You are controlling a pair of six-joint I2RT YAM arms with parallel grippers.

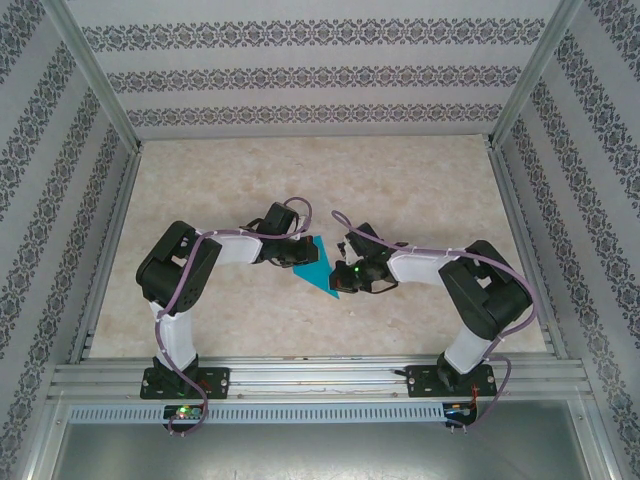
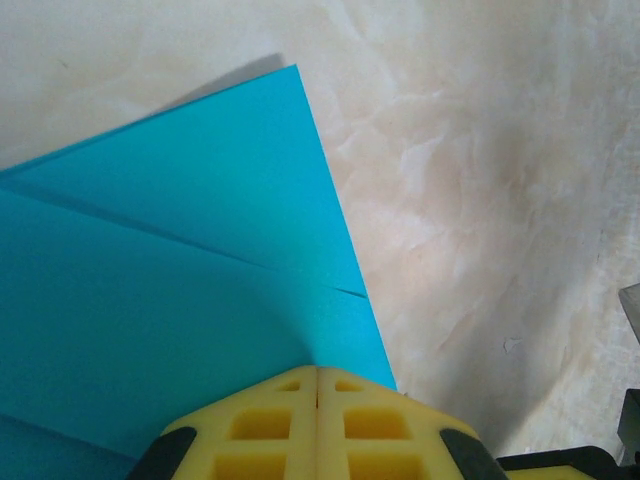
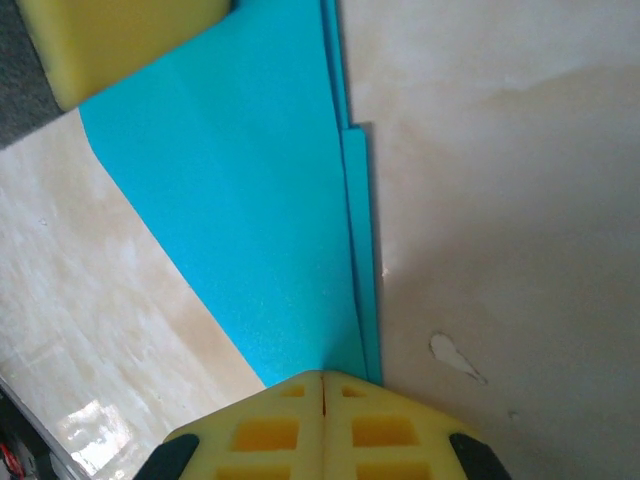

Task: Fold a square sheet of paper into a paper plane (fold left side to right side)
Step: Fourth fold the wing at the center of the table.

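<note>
The square sheet of paper (image 1: 322, 268) lies folded into a narrow teal-blue pointed shape on the table between my two arms. In the left wrist view the paper (image 2: 180, 250) shows layered flaps with a diagonal crease, and my left gripper (image 2: 317, 372) is shut with its yellow tips resting on the paper's near edge. In the right wrist view the paper (image 3: 250, 200) tapers towards my right gripper (image 3: 322, 378), which is shut with its tips on the narrow end. The left gripper's yellow finger (image 3: 120, 40) sits at the paper's far end. From above, the left gripper (image 1: 298, 258) and right gripper (image 1: 347, 272) flank the paper.
The beige marbled table (image 1: 400, 190) is ringed by aluminium frame rails (image 1: 300, 375) and patterned walls. A small white chip (image 3: 455, 357) marks the surface beside the right gripper. Open tabletop lies behind the arms.
</note>
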